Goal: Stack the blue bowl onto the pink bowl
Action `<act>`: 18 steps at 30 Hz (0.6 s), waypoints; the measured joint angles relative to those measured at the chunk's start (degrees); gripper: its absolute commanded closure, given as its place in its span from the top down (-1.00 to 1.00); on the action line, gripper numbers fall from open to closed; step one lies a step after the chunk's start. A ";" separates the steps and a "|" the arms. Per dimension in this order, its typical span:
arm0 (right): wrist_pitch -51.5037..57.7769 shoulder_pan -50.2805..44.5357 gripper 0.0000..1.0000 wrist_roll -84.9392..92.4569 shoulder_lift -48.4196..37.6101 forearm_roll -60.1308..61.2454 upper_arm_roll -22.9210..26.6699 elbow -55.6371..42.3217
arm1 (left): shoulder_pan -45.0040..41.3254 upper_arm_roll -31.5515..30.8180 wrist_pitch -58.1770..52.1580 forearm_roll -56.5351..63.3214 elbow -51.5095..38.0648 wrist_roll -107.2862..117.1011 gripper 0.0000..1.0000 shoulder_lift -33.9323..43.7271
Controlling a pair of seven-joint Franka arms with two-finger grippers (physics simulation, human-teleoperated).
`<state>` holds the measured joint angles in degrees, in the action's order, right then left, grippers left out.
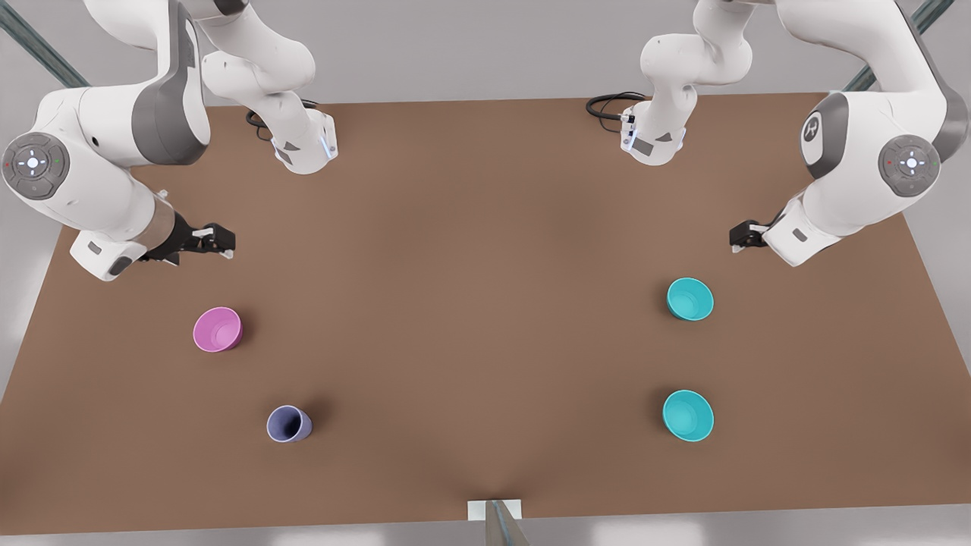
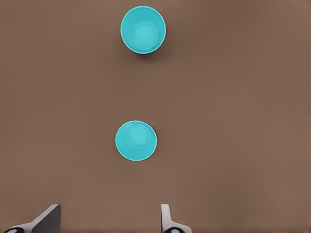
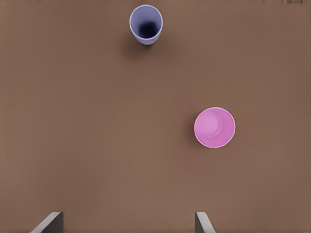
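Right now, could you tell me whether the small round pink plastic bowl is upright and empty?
Upright and empty: the small round pink plastic bowl stands mouth-up on the brown table, and its bare inside bottom shows in the right wrist view.

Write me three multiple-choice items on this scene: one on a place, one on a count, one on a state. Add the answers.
1. Where does the pink bowl stand?
A. On the front view's left, apart from the cup
B. Inside a teal bowl
C. On the front view's right

2. How many teal bowls are on the table?
A. One
B. Two
C. Three

3. How do the two grippers' jaws stand?
A. Both shut on bowls
B. Both open, holding nothing
C. One shut on the cup

Answers:
1 A: bare table lies between the pink bowl and the cup.
2 B: two stand on the front view's right, apart.
3 B: the left gripper, near the teal bowls, and the right gripper, near the pink bowl, show spread jaws with nothing between.
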<state>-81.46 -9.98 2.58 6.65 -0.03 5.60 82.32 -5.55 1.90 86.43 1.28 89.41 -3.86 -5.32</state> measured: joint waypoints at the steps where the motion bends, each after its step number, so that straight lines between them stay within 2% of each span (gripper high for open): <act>1: -0.06 -0.01 1.00 0.02 0.00 0.00 0.00 0.02 | 0.02 -0.01 -0.03 -0.01 0.00 -0.05 1.00 -0.01; 6: -0.27 1.29 1.00 1.29 3.71 -0.46 0.14 0.42 | 0.03 -0.06 -0.01 0.00 -0.05 -0.30 1.00 -0.01; 13: -7.64 22.86 1.00 6.18 28.27 1.08 -0.10 1.20 | -0.21 -0.06 0.01 -0.04 -0.47 -0.54 1.00 -0.01; 18: -15.35 26.36 1.00 9.77 35.63 6.39 -0.23 1.27 | -0.24 -0.06 0.00 -0.07 -0.53 -0.66 1.00 -0.09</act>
<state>-96.81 16.38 12.36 42.27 6.36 5.37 83.58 -5.78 1.84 86.42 1.21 88.89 -4.52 -5.41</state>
